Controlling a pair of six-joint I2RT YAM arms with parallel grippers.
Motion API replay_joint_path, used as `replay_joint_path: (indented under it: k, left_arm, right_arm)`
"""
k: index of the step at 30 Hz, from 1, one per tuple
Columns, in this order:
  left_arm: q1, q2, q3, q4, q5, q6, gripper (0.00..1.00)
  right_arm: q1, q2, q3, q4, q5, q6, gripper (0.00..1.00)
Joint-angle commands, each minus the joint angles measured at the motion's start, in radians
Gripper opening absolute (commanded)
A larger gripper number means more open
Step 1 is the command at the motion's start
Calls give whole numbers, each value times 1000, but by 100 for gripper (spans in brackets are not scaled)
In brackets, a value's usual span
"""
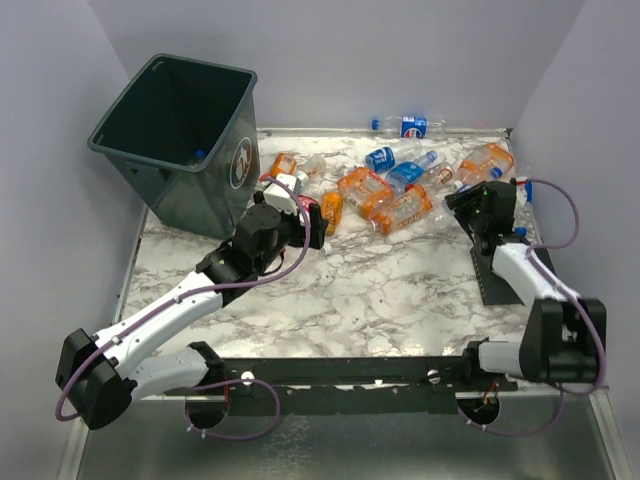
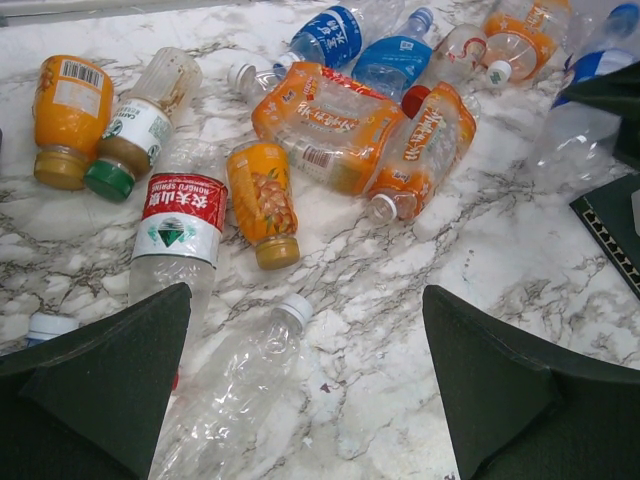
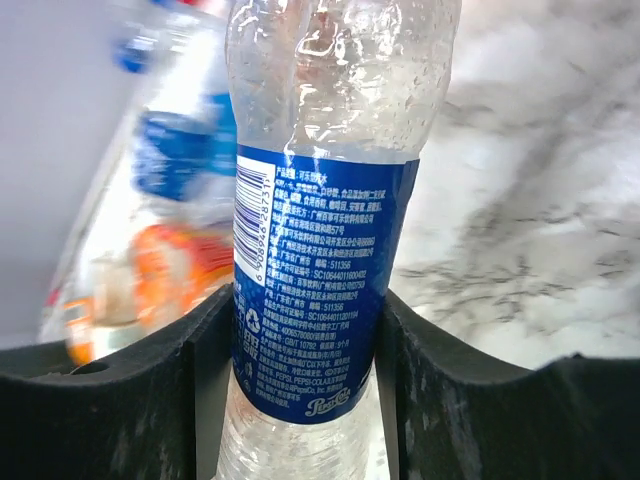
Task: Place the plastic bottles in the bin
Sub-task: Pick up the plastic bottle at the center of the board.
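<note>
right gripper (image 3: 303, 330) clamped on blue-label bottle (image 3: 320, 200); bin (image 1: 190, 195) sits upper left, nearer left gripper (image 2: 305, 295), which gapes wide, empty.

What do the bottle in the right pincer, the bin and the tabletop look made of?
Bottle: thin clear plastic, glossy and dimpled, with a printed blue film label. Bin: probably moulded plastic, dark, dull sheen. Tabletop: marble-patterned, smooth; real stone or printed laminate, cannot tell.
</note>
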Motion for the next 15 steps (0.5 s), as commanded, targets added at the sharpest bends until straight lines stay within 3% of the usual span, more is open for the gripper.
replay_joint_path:
  k: [1, 5, 10, 15]
  left_arm:
    - [-5, -3, -11, 20, -16, -7, 99]
    - [-6, -17, -20, 20, -43, -7, 99]
    - [-5, -65, -61, 105, -35, -12, 99]
    - [-5, -164, -178, 363, 99, -33, 99]
  right_arm:
    - [81, -273, -4, -96, -33, -107, 54]
    - [319, -520, 27, -158, 3, -310, 54]
    - [582, -623, 46, -244, -46, -512, 54]
    - [767, -710, -57, -211, -26, -622, 55]
